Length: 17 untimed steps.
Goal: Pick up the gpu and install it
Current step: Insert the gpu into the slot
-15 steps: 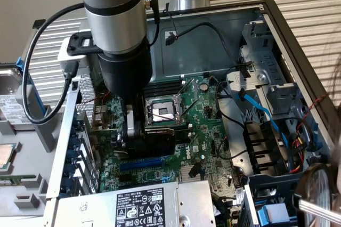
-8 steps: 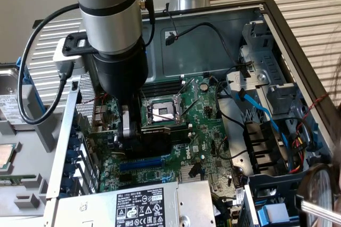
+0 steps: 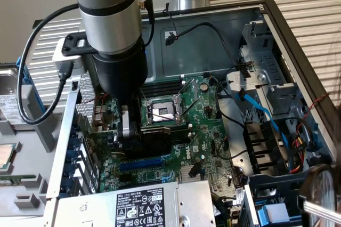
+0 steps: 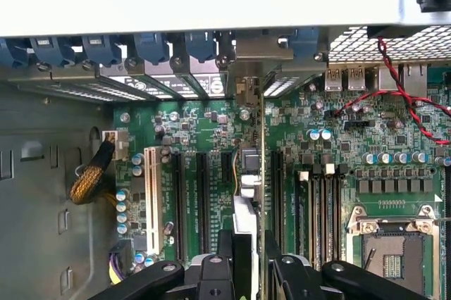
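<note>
The gripper (image 3: 131, 131) is down inside the open computer case (image 3: 298, 40), its 2 black fingers (image 4: 224, 261) drawn in narrow and clamped on the gpu (image 3: 160, 127), 1 on each face of the card. In the wrist view the gpu (image 4: 246, 187) runs edge-on straight out from between the fingertips of the gripper (image 4: 248, 247), upright over the green motherboard (image 4: 190, 120). The card's silver bracket (image 4: 257, 50) is at the far end from the fingers, against the rear panel with its row of blue slot clips (image 4: 102, 50). Long black expansion slots (image 4: 201, 201) lie parallel to the card on both sides of the fingers. In the exterior view the CPU socket (image 3: 161, 111) sits just beyond the held card, and a blue slot (image 3: 141, 164) lies on the motherboard below the gripper, near the power supply (image 3: 141, 205). Whether the card's lower edge is seated in a slot cannot be told.
</note>
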{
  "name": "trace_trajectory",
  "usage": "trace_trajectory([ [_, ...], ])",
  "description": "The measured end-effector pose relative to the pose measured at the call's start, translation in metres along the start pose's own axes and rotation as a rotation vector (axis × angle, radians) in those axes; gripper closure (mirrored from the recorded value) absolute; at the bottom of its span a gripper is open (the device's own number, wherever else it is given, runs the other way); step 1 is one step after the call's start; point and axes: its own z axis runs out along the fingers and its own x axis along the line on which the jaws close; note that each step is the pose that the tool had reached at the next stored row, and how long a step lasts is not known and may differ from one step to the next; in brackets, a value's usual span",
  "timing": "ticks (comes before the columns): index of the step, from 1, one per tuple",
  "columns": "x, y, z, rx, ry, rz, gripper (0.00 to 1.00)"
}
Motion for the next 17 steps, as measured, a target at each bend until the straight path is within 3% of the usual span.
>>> trace_trajectory([
  [9, -0.0002, -0.0037, 0.0001, 0.0130, -0.0024, -0.004, 0.73],
  [14, -0.0002, -0.0039, 0.0000, 0.0291, -0.0056, -0.006, 0.73],
  [17, -0.0002, -0.0038, 0.0002, 0.0296, -0.0058, -0.006, 0.73],
])
